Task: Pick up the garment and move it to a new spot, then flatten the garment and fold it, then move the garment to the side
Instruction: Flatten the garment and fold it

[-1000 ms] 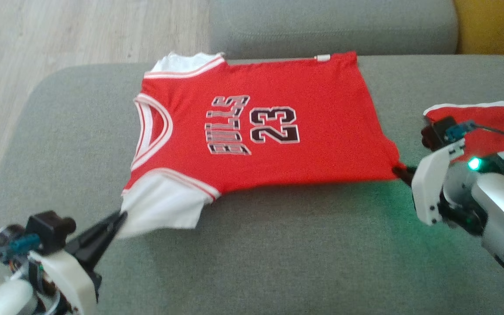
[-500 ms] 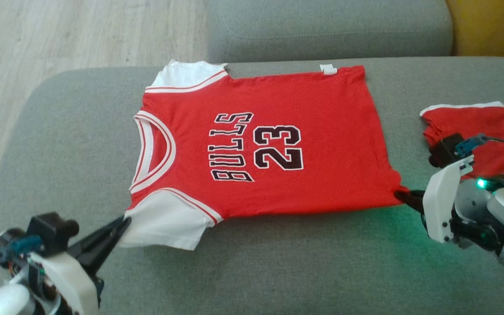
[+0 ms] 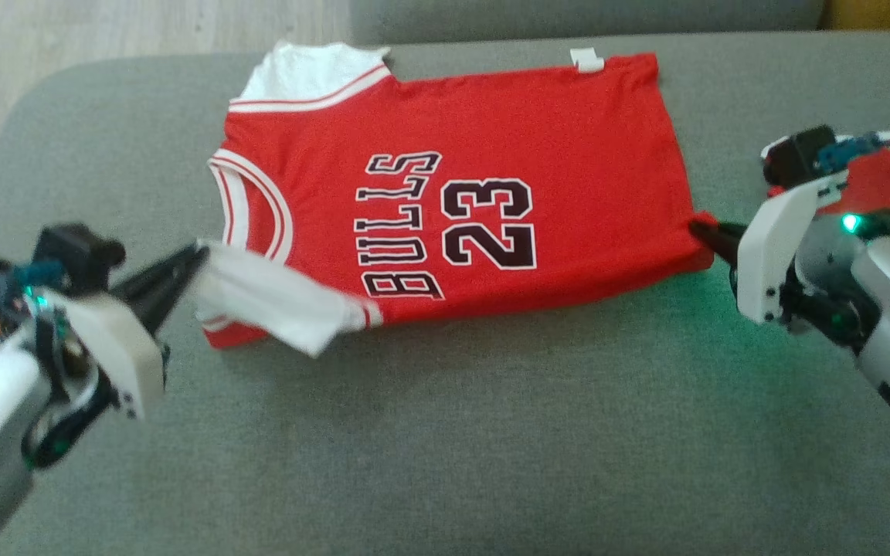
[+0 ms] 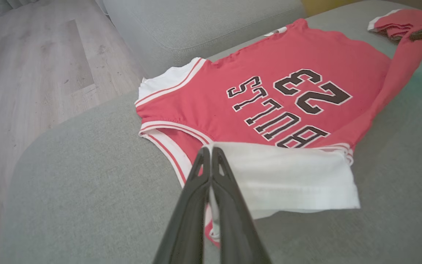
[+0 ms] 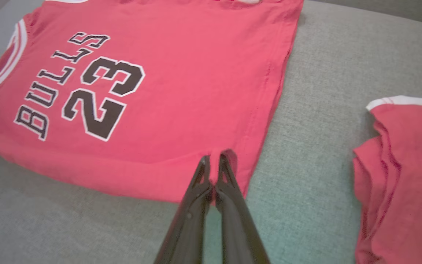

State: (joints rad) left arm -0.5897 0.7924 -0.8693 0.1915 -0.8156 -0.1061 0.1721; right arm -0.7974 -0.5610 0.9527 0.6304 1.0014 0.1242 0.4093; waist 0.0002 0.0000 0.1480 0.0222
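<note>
At the left, the left gripper (image 3: 196, 259) is clenched on the white sleeve (image 3: 275, 297) of the red jersey with black BULLS 23 lettering (image 3: 568, 154), holding that sleeve raised. The jersey lies spread on the grey fabric sofa cushion (image 3: 445, 432), collar leftward. The right gripper (image 3: 698, 229) is pinched tight on its near hem corner. Just right of it sits a folded red garment with white trim (image 5: 405, 176).

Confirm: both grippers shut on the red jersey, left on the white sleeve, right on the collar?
Not the collar: the right wrist view shows the right gripper pinching the hem corner of the red jersey. The left gripper on the white sleeve is correct.
</note>
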